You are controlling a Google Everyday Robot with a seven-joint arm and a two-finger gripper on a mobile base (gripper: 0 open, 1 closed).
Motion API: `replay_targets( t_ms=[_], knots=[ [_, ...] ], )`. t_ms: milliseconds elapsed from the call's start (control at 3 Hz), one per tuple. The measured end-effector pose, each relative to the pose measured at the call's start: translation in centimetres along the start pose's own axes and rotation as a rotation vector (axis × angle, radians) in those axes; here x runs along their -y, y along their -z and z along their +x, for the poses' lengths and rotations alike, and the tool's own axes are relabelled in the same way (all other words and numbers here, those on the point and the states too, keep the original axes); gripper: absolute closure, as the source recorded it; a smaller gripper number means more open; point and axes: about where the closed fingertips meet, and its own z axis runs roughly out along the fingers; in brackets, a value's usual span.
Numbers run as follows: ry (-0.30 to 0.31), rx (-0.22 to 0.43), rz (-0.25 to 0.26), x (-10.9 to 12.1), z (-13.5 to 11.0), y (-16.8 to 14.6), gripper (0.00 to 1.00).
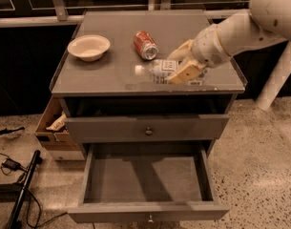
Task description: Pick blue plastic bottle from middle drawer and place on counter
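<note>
The blue plastic bottle is clasped at its right end by the gripper, lying lengthwise along the front edge of the counter, cap toward the left edge.
</note>
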Motion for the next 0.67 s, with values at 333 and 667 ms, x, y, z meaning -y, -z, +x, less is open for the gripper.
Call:
replay_targets(
  t_ms=[333, 667],
  knots=[
    [0.01, 0.012, 0.0, 2.8, -0.5, -1.6, 1.0],
    [0.003, 0.028, -0.009, 4.7, -0.7, -3.4, 1.0]
  ],
)
